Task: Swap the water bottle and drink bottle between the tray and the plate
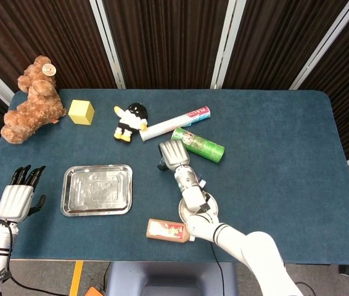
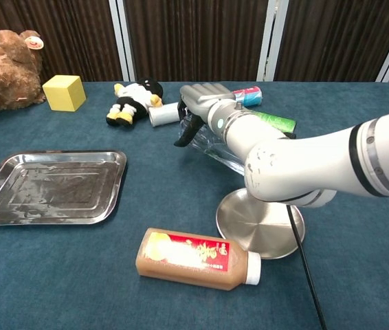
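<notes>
My right hand (image 2: 203,102) grips a clear water bottle (image 2: 212,150) from above and holds it tilted above the table, behind the round metal plate (image 2: 249,221). In the head view the right hand (image 1: 173,154) hides the bottle. Nothing lies on the plate (image 1: 212,201). A brown drink bottle (image 2: 193,258) with a red label lies on its side on the table in front of the plate, also seen as the drink bottle (image 1: 167,229) near the front edge. The metal tray (image 1: 97,189) sits at the left and holds nothing. My left hand (image 1: 18,196) hangs open above the table near its left edge.
A teddy bear (image 1: 32,98), a yellow cube (image 1: 81,112) and a penguin doll (image 1: 131,120) stand along the back left. A white tube (image 1: 177,122) and a green can (image 1: 199,143) lie just behind my right hand.
</notes>
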{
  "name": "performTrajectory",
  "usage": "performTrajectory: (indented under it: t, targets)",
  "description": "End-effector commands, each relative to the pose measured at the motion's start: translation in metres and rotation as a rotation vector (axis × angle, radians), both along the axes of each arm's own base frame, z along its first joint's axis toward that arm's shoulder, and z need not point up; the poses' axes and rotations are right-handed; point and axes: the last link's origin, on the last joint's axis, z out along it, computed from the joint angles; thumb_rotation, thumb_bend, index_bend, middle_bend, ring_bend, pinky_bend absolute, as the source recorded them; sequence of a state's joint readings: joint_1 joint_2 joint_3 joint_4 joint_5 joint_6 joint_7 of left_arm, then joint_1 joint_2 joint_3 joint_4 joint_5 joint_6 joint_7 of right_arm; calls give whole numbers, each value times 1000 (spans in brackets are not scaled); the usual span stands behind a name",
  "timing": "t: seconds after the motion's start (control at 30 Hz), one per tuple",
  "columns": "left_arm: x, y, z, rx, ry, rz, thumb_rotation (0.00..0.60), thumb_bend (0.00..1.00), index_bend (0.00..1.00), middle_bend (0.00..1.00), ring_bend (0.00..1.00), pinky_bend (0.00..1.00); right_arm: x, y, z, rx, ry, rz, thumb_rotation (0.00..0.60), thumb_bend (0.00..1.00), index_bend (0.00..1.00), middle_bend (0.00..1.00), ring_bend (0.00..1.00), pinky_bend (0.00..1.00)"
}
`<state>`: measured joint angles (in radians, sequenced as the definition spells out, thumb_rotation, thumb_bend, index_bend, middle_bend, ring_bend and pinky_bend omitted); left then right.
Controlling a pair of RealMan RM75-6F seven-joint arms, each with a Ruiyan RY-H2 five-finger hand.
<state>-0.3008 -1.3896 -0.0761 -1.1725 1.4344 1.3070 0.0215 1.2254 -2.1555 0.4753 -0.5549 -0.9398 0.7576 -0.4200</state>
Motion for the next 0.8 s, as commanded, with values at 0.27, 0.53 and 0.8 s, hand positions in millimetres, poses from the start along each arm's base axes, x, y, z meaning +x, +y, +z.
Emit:
performTrajectory:
  t: [0.27, 0.53, 0.8]
  targets:
    - [2, -1, -1, -4, 0, -6, 600, 427, 0, 134, 39, 81, 7, 9, 36, 66, 83, 103, 600, 343, 925, 882, 943, 1000]
    - [7, -4, -3, -8, -2, -32, 600, 427, 0, 134, 39, 81, -28, 58, 61, 181, 194, 145, 600, 343, 926, 883, 944, 1000]
    - [11, -6, -6, -23, -7, -52, 600, 427, 0, 134, 39, 81, -75, 102, 65, 264, 337, 211, 600, 344, 927, 884, 944, 1000]
